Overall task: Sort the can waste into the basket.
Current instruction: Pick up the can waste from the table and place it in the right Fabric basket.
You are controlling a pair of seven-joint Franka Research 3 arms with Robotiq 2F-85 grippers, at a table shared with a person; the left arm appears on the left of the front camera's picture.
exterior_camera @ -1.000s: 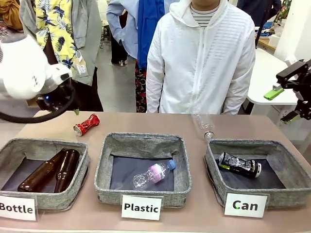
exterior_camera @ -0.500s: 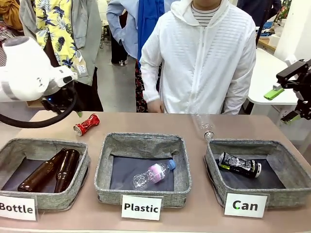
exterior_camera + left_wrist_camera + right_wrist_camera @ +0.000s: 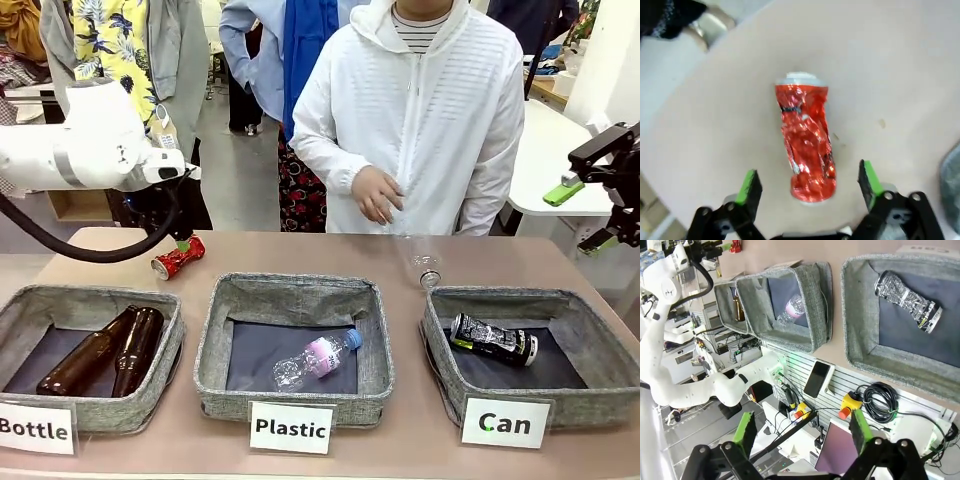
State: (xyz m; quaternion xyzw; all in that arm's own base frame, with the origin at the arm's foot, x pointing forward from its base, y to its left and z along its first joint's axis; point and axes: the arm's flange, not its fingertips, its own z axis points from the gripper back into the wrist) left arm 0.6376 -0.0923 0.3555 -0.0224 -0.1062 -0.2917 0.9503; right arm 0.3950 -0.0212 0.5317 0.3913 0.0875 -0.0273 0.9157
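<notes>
- Left gripper [image 3: 807, 181], spread wide and empty, hangs over the red can [image 3: 805, 140], its green pads flanking the can's near end without touching
- The red can lies on its side near the far left corner of the table [image 3: 300, 255]; the black can [image 3: 493, 338] already lies in the Can basket [image 3: 600, 400] at the right front corner
- Step, by my reading: lining up the grasp; next it must drop lower, close across the crumpled body, lift and carry right
- Right gripper [image 3: 582, 216] waits released beyond the right edge
- The Plastic basket [image 3: 215, 345] lies under that path, a clear plastic bottle [image 3: 422, 262] sits by the far edge, and a person's hand [image 3: 375, 195] hangs there too, so carry high
</notes>
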